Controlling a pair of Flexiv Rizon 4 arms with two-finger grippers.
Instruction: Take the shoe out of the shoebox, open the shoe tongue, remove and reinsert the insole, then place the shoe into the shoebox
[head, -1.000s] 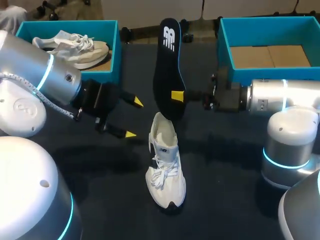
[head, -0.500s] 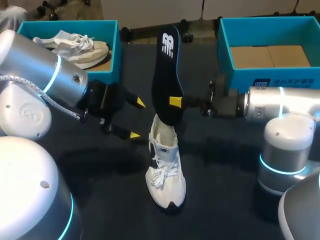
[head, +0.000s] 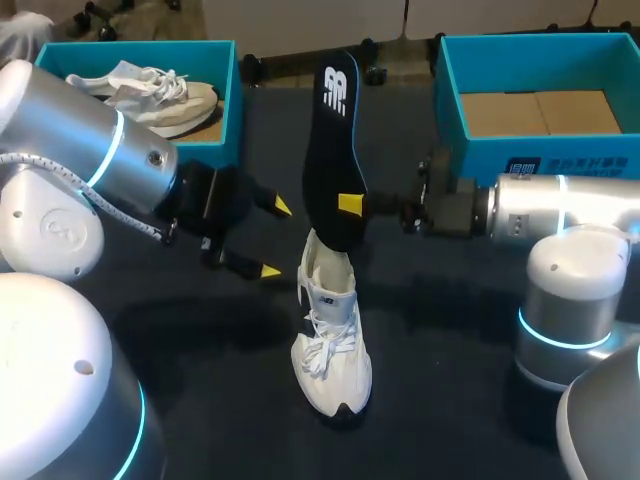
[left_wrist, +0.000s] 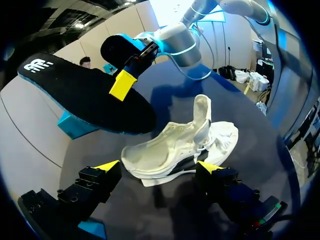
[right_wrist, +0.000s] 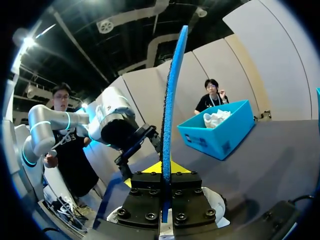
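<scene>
Over the dark matte table, the right gripper pinches a thin, flat insole, black on top and blue beneath. It holds the insole upright, rounded lower end just above the heel opening of the white mesh shoe, whose tongue stands raised. Beside the shoe, the left gripper hangs with fingers spread, empty.

— Anything besides the job's own pieces?
— A dark table, matte, spread under everything.
— And on it?
— A second teal box, open-topped, set at the far left corner.
— Holding something?
— A beige sneaker, lying lengthwise inside, pale laces loose on top.
— Touching the walls?
— Hard to tell; one end close to the wall nearest the table's middle.
</scene>
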